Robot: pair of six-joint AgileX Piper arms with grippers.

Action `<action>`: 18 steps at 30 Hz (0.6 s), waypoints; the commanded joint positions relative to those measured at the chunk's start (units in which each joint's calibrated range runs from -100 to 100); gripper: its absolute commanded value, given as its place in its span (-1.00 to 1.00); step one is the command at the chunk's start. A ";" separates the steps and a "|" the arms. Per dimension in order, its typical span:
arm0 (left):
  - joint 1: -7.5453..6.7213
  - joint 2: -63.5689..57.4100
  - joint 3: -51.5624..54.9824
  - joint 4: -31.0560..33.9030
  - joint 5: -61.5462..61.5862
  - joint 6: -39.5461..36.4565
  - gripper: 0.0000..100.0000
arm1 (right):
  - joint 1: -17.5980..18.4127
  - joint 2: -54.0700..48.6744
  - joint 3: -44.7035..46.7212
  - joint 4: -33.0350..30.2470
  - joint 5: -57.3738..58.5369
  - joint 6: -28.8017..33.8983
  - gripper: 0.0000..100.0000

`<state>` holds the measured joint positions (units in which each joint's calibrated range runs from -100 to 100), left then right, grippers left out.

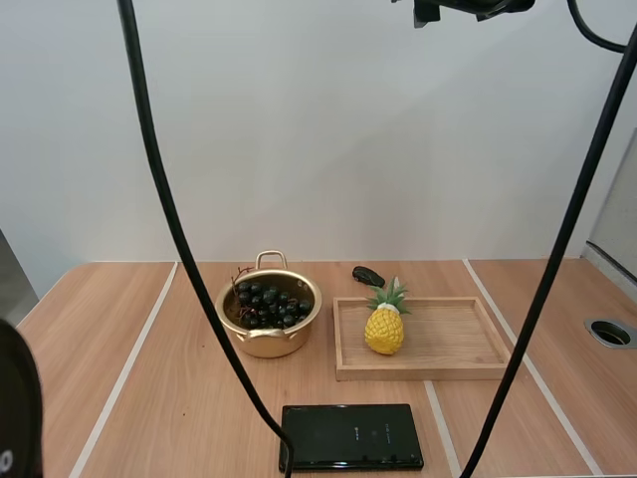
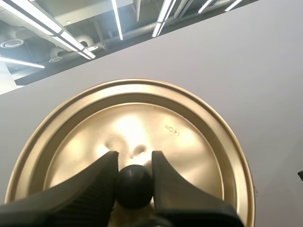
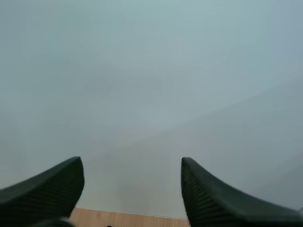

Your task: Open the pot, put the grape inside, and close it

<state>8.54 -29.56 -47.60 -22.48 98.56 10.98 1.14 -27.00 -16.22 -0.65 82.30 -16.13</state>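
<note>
The left claw pinches the black knob of the gold lid, whose disc spreads just beyond its fingertips. The right claw is spread wide, nothing between its fingers. The grapes lie in the open pot on the table, away from both claws.

My left gripper has two matte black fingers; each is a broad wedge narrowing to a rounded tip, finely ribbed on its inner face and smooth outside; my right gripper has fingers of the same black, the same curved taper and ribbing; my left arm, at the near left, is a rounded black shell with a small pale mark low on it; my right arm is a black angular piece, high to the right.
</note>
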 commanded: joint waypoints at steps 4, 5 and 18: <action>0.05 0.38 -0.39 0.39 0.99 -1.05 -1.00 | -0.21 -6.11 -0.93 -4.73 -1.51 7.35 -1.00; 0.05 0.70 -0.39 0.39 1.44 -1.69 -1.00 | -0.21 -6.85 -0.93 -5.75 -1.51 8.73 -1.00; 0.05 5.56 10.86 -2.45 1.44 -3.64 -1.00 | -0.21 -18.13 -0.93 -8.48 -1.28 9.42 -1.00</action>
<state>8.54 -24.15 -39.70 -22.90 100.00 7.02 1.14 -43.06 -16.28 -8.29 81.98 -6.82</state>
